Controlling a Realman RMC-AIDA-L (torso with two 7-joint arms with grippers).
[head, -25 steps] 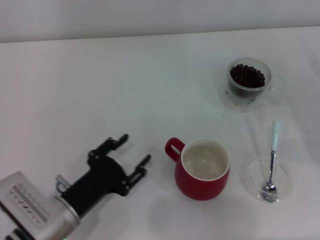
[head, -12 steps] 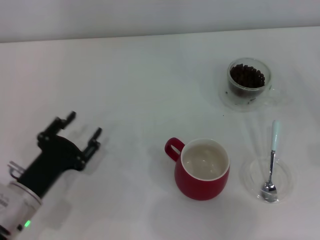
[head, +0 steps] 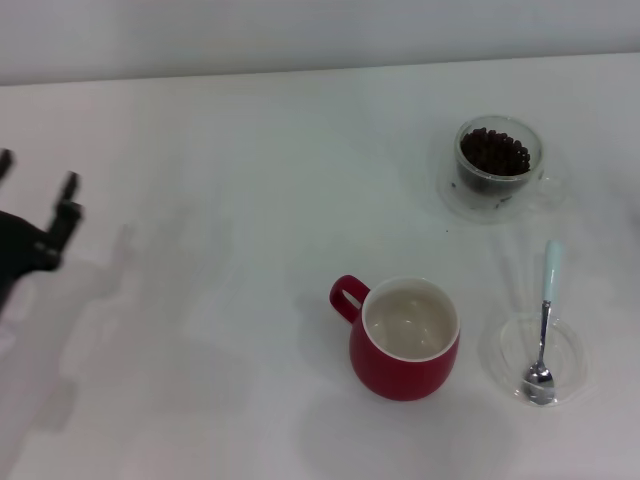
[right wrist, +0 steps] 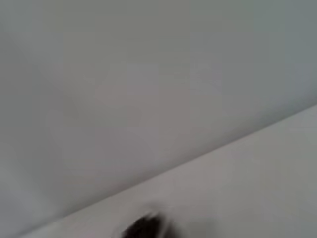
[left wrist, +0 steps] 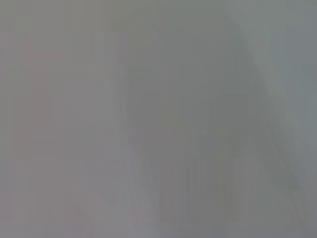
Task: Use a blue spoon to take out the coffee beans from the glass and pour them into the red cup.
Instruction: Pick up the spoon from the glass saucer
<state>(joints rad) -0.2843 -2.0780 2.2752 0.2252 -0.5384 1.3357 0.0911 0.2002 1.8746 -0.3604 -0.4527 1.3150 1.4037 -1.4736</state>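
The red cup (head: 405, 342) stands upright at the front centre of the white table, its cream inside bare and its handle pointing left. At the back right is the glass (head: 498, 165), holding the coffee beans (head: 494, 150). The blue spoon (head: 544, 315) lies to the right of the cup, metal bowl resting in a flat clear dish (head: 500, 347), pale handle pointing away. My left gripper (head: 36, 176) sits at the far left edge, open and holding nothing, far from all of these. The right gripper does not show.
The white table (head: 240, 200) stretches bare between the left gripper and the cup. The right wrist view has a pale wall, a table edge and a blurred dark patch (right wrist: 143, 228) that I cannot identify. The left wrist view is plain grey.
My left arm has drawn back from beside the red cup to the far left edge, staying open. The cup, glass and spoon have not moved.
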